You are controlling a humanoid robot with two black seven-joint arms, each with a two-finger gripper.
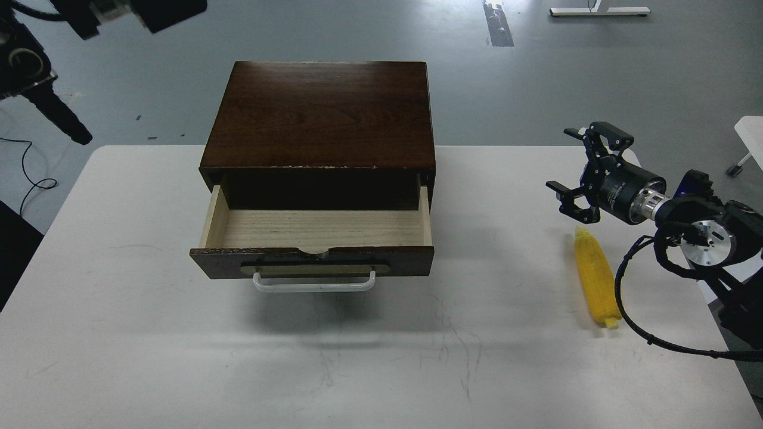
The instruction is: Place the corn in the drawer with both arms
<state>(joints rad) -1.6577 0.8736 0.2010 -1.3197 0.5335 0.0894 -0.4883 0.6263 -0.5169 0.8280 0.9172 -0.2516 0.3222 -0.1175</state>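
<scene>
The yellow corn (596,280) lies on the white table (179,357) at the right, with its tapered tip pointing away from me. The drawer (322,229) of the dark brown wooden box (322,113) is pulled open. Its pale wood interior is empty and its white bar handle (314,285) faces me. My right gripper (565,162) is open and empty. It hovers just beyond the corn's far tip and points left. My left arm (36,77) is raised in the upper left corner, off the table and partly cut off by the frame. Its fingers cannot be told apart.
The box stands at the table's back middle. The right arm's black cable (632,322) loops down beside the corn's near end. Grey floor lies beyond the table, with a white stand base (599,11) at the far right.
</scene>
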